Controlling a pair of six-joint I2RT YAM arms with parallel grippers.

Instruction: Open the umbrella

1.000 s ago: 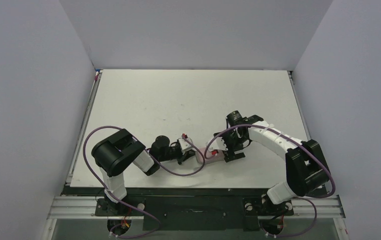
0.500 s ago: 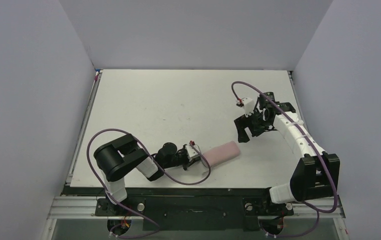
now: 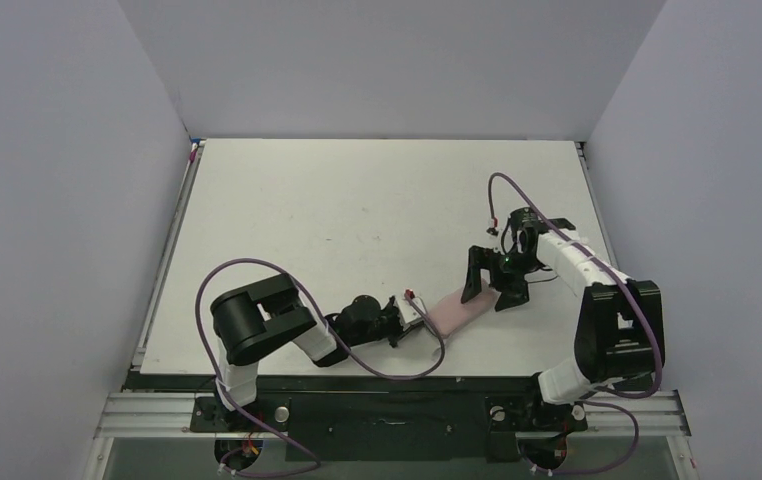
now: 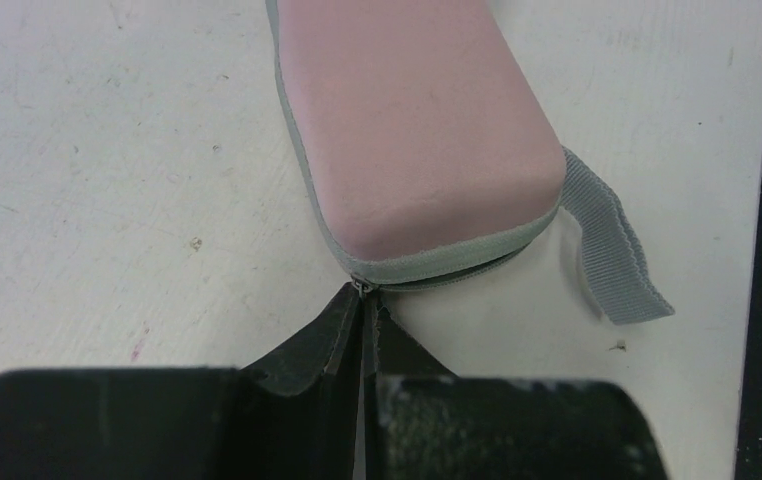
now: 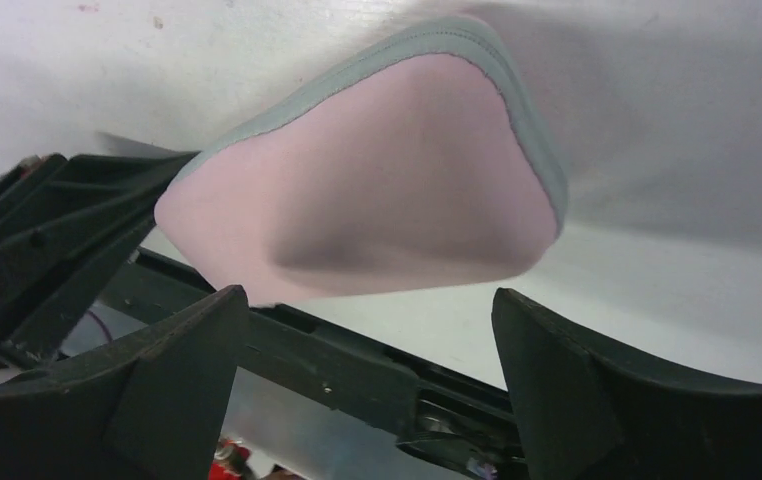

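Note:
The umbrella itself does not show in any view. A pale pink oblong sleeve (image 3: 460,307) with grey zipper edging lies near the table's front edge. It fills the left wrist view (image 4: 417,130) and hangs over the right wrist view (image 5: 377,170). My left gripper (image 3: 417,313) is at the sleeve's near end, its jaws shut (image 4: 367,300) on the small metal zipper pull (image 4: 360,284). My right gripper (image 3: 493,287) is open, its fingers straddling the sleeve's far end without touching it (image 5: 367,300).
A grey webbing strap (image 4: 612,250) trails from the sleeve's near end onto the white table (image 3: 357,200). The black front rail (image 3: 387,378) runs just below the sleeve. Purple cables (image 3: 257,268) loop over both arms. Grey walls stand on three sides.
My right arm has swung from the back right down to the sleeve's far end, still open. My left gripper has slid right along the front edge, staying shut at the sleeve's near end.

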